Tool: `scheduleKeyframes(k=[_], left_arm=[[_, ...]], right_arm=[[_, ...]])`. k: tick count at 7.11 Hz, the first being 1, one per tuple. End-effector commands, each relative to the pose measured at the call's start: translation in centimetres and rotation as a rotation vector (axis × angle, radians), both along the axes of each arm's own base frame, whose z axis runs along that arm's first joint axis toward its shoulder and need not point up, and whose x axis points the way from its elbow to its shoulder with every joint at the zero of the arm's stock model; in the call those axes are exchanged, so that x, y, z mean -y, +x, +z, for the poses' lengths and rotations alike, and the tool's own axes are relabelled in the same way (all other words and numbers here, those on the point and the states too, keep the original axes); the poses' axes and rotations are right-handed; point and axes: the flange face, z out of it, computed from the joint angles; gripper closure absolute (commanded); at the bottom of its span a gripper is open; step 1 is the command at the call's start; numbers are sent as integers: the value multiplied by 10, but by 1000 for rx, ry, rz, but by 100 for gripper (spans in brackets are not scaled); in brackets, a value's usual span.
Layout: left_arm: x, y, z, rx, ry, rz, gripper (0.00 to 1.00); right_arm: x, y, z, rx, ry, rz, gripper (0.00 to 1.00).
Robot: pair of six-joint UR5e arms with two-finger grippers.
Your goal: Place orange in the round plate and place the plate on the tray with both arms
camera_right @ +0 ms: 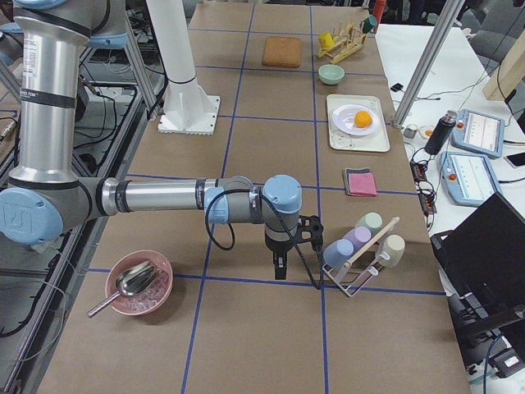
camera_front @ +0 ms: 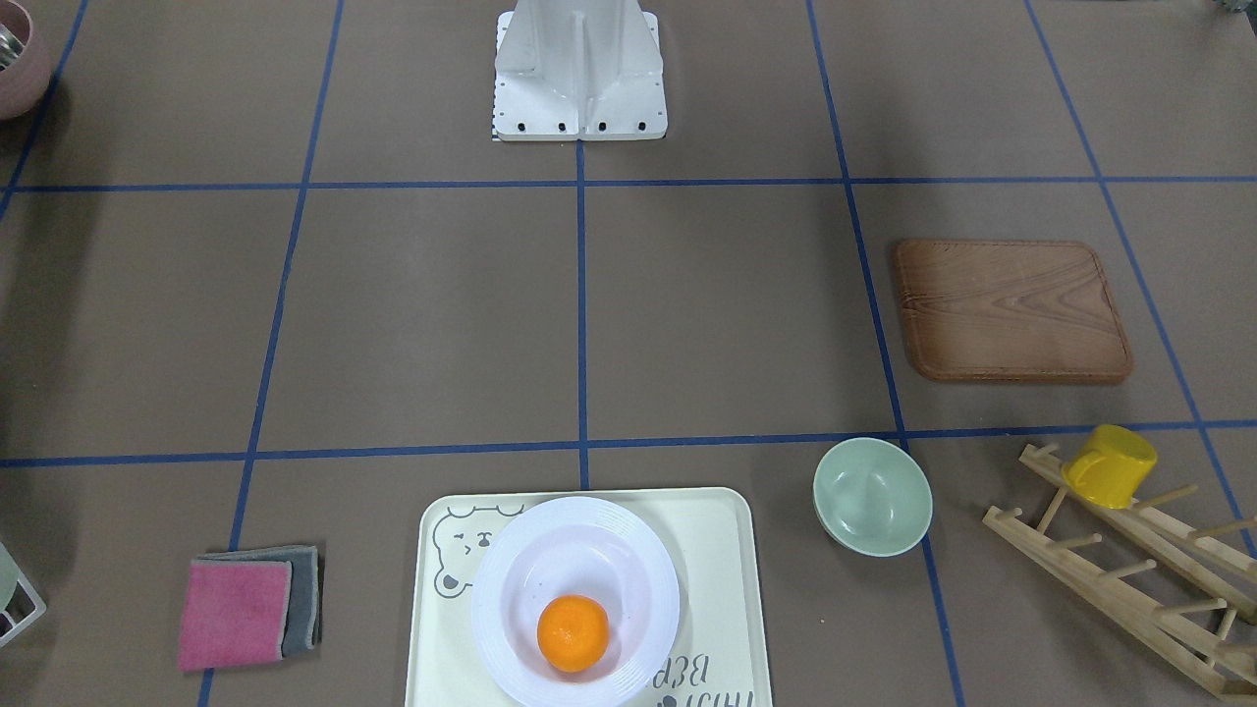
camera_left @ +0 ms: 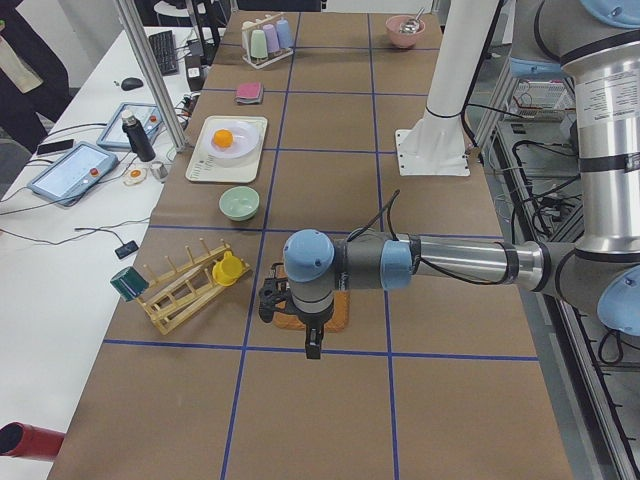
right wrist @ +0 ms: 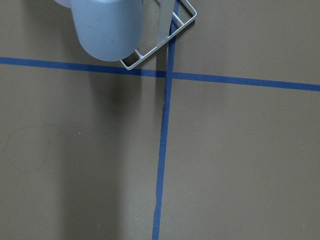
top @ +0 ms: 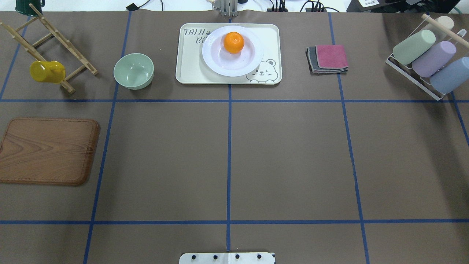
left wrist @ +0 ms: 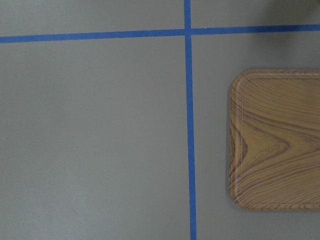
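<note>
Black left pincer: hangs fingers-down above the tabletop, beside the brown wooden board; this side view alone does not show whether it is wide or narrow.
Black right pincer: hangs fingers-down toward the tabletop's other end, near the wire rack; its spread cannot be told either.
Left wrist view: blue tape lines cross on the tabletop, with the board at the right edge.
Right wrist view: a blue cup lies in the rack's corner, above a tape crossing.
Orange: sits in the round plate, off-centre toward the operators' side.
Round plate: rests on the tray, covering part of its grey lettering.
Tray: lies at the tabletop's far edge from the robot, well apart from both pincers.
Neighbours: a pale green bowl sits near the tray on the robot's left, and folded cloths lie on its right.
</note>
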Motion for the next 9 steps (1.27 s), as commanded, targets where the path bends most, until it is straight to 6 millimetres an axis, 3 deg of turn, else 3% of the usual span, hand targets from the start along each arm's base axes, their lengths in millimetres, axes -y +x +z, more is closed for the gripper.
scheduleKeyframes(k=[1, 3, 6, 9], left_arm=[[0, 0, -4, 1, 8, -1, 1], [0, -1, -10, 1, 21, -2, 1], [0, 0, -12, 5, 24, 0, 1], [-2, -1, -10, 5, 19, -2, 1]], right_arm=[[2, 0, -5, 9, 11, 0, 0], [-1, 0, -1, 11, -1, 1, 0], [1, 0, -24, 10, 48, -1, 0], [-5, 3, -22, 16, 39, 8, 0]])
